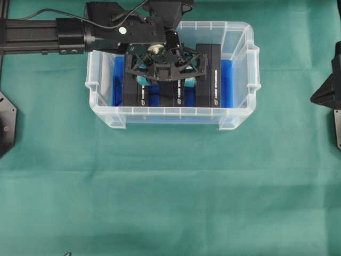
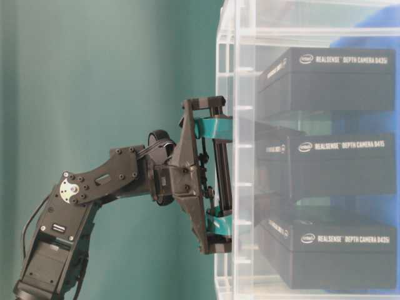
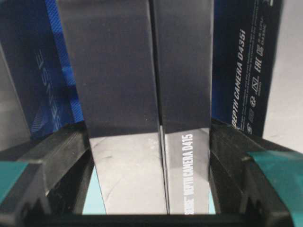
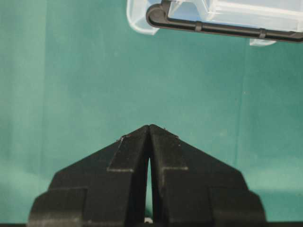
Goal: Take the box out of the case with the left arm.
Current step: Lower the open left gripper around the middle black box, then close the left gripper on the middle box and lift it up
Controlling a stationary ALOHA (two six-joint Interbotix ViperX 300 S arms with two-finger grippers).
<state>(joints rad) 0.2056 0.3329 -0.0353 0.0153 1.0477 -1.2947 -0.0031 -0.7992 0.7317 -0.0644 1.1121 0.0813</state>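
box [image 1: 173, 85]: stood on edge mid-case [image 1: 242, 69], between two others | left gripper [image 1: 166, 74]: partly open, straddling it, no grip confirmed | handling: judged rigid, light, glossy-slick; best pinched across broad faces

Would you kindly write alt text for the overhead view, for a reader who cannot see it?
The left arm's gripper reaches down into a clear plastic case on a green cloth, its jaws straddling the middle one of three black boxes standing on a blue lining. The right arm sits at the right edge.
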